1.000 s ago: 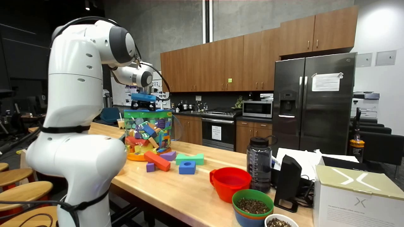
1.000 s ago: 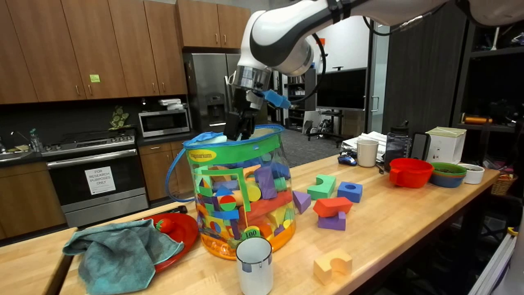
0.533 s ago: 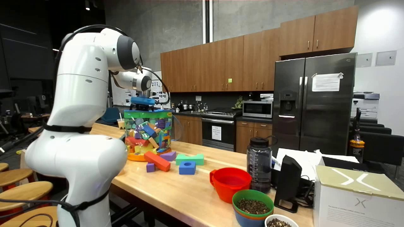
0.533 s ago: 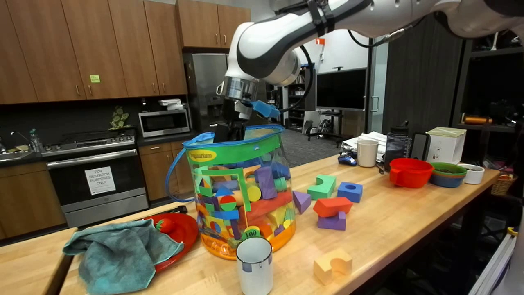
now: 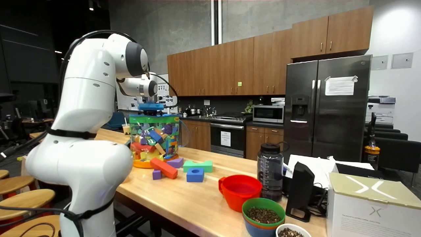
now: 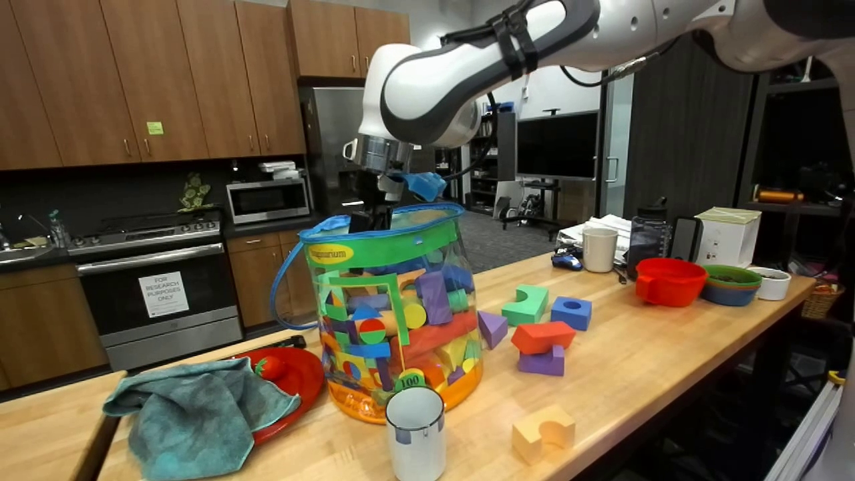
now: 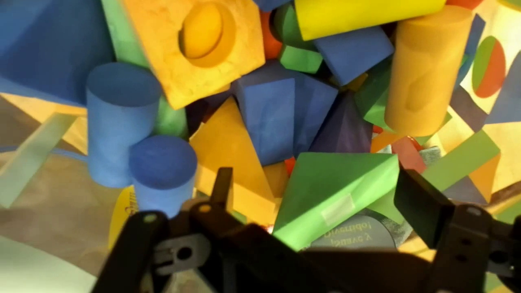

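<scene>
Green block (image 7: 331, 193) lay between your jaws in the wrist view, nearer the picture's right, among piled blocks (image 7: 268, 118) inside a clear bag (image 6: 391, 248). Jaws stood spread, nothing pinched. Contact you could not tell, since the block's right corner met one jaw's outline there. Its sloping face ran aslant, lower left to upper right, against the left-to-right line across your jaws; its true long axis was unclear. An orange wedge (image 7: 232, 158) showed just beside the opposite jaw. Your one arm (image 6: 467, 77) held its wrist over the bag in both exterior views, the jaws inside its mouth. You had the bag upright on the bench (image 6: 634, 374), a white mug (image 6: 415, 441) near its base, and a red block (image 6: 543, 337) and a purple block (image 6: 542, 363) lying just beside each other to one side. Behind stood an oven (image 6: 204, 287) and a fridge (image 5: 329, 112), with wooden cabinets (image 5: 227, 70) above.
</scene>
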Robot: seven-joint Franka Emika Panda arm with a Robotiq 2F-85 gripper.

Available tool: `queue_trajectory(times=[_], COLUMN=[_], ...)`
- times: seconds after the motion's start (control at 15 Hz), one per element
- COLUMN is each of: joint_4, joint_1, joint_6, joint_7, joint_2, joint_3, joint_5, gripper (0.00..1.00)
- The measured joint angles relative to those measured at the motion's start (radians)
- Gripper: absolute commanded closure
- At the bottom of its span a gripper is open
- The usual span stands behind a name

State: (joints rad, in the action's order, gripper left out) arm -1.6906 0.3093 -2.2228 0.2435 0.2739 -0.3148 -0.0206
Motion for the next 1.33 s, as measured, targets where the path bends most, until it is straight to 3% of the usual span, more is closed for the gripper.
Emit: queue_trajectory(times=[0.6, 1.33], joint_4=[-0.012, -0.027], joint_1=[-0.002, -0.001], joint_6=[-0.105, -0.130], joint_7=[0.014, 0.013], joint_2=[0.000, 0.005], joint_3=[0.026, 0.025], joint_5=[0.150, 0.155], gripper=[0.00, 0.00])
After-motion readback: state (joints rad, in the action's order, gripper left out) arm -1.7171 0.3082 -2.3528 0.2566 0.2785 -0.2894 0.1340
